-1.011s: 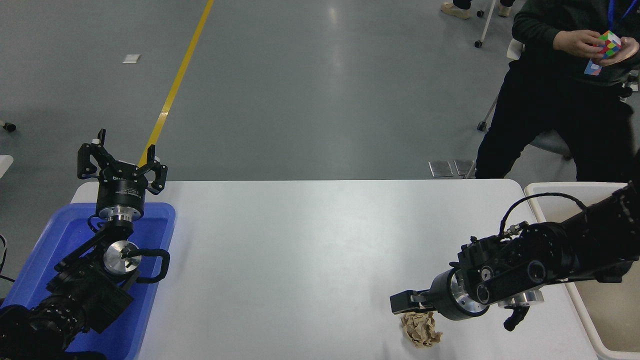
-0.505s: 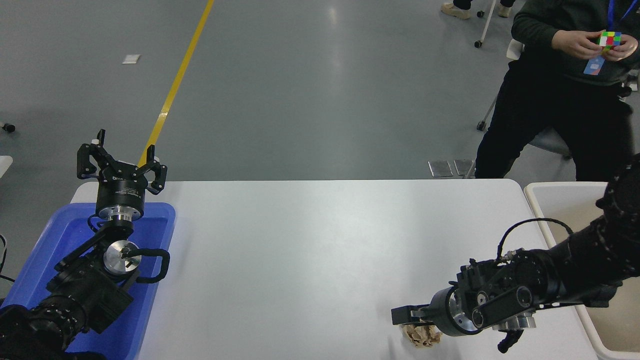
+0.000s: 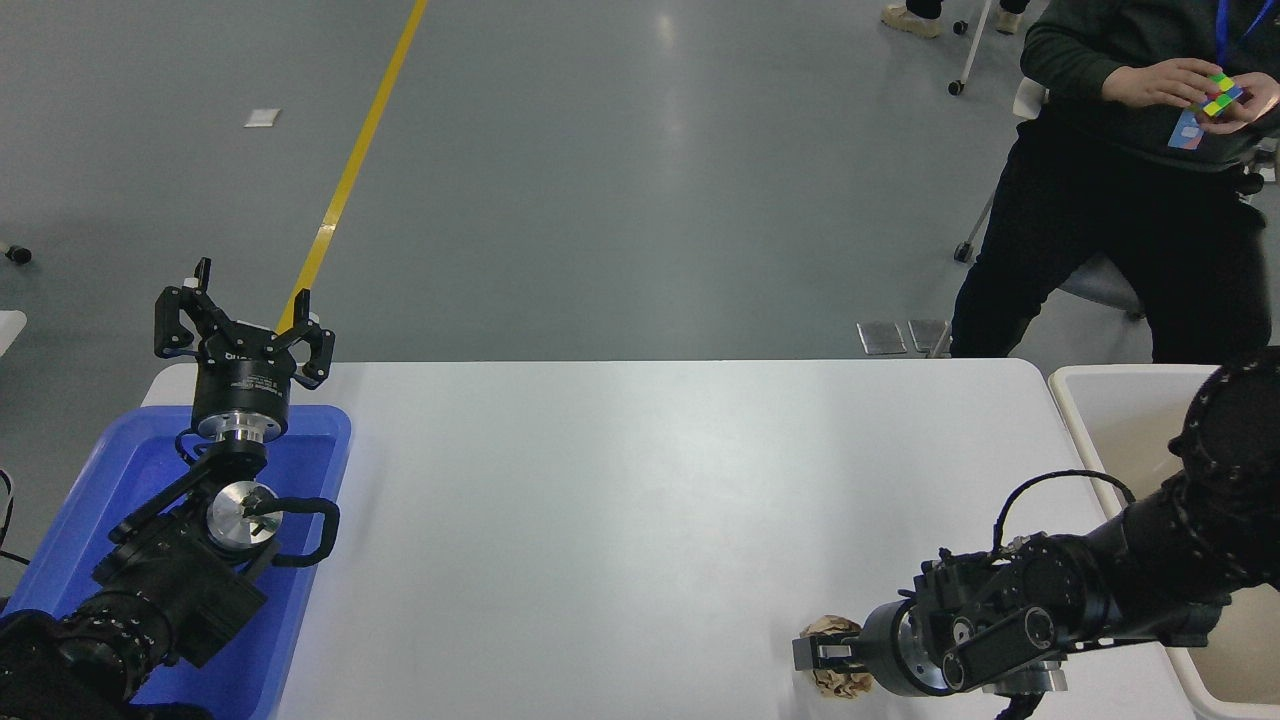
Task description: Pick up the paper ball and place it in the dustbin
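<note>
1. A black right gripper [image 3: 825, 655] is reaching leftward and low over the near right part of a white rectangular table [image 3: 640, 480], its dark finger [image 3: 818, 654] lying across a crumpled tan-brown paper ball [image 3: 838, 656].
2. The wrinkled paper ball is sitting on the tabletop close to the near edge, showing both above and below the finger; the gripper is touching it, but whether the jaws are pinching it or merely straddling it cannot be told from this angle.
3. A large off-white plastic dustbin [image 3: 1075, 395] with beige inner walls is standing just off the table's right end, well apart from the ball, with the right arm crossing over its rim.
4. The left gripper [image 3: 243, 318] is pointing away from the camera at the lower left, its jaws spread wide and holding nothing, above the far end of a shallow bright blue plastic tray [image 3: 120, 470].
5. A seated person [image 3: 1130, 190] in dark clothes is handling a multicoloured puzzle cube [image 3: 1222, 92] beyond the table's far right corner.
</note>
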You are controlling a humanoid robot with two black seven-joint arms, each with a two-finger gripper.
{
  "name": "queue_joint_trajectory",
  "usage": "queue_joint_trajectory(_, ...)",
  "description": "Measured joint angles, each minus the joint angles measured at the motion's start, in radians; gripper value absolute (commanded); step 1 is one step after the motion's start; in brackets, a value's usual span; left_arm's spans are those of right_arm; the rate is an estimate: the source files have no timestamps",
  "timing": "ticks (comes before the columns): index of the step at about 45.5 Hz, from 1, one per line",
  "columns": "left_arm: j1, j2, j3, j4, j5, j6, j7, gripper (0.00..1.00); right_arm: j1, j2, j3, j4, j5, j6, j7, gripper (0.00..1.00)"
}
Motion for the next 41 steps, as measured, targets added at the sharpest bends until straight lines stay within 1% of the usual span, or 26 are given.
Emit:
queue_joint_trajectory(10, 0.000, 0.000, 0.000, 0.000, 0.000, 0.001, 0.000, 0.99, 0.025, -0.032, -0.005, 0.021, -0.001, -0.003, 0.025, 0.00)
queue_joint_trajectory(21, 0.000, 0.000, 0.000, 0.000, 0.000, 0.000, 0.000, 0.99, 0.150, -0.150, -0.014, 0.122, -0.029, 0.046, 0.062, 0.00)
queue_joint_trajectory(32, 0.000, 0.000, 0.000, 0.000, 0.001, -0.001, 0.000, 0.99, 0.376, -0.309, -0.073, 0.225, -0.078, 0.189, 0.077, 0.00)
queue_joint_trajectory(41, 0.000, 0.000, 0.000, 0.000, 0.001, -0.001, 0.000, 0.99, 0.631, -0.398, -0.164, 0.266, -0.111, 0.374, 0.083, 0.00)
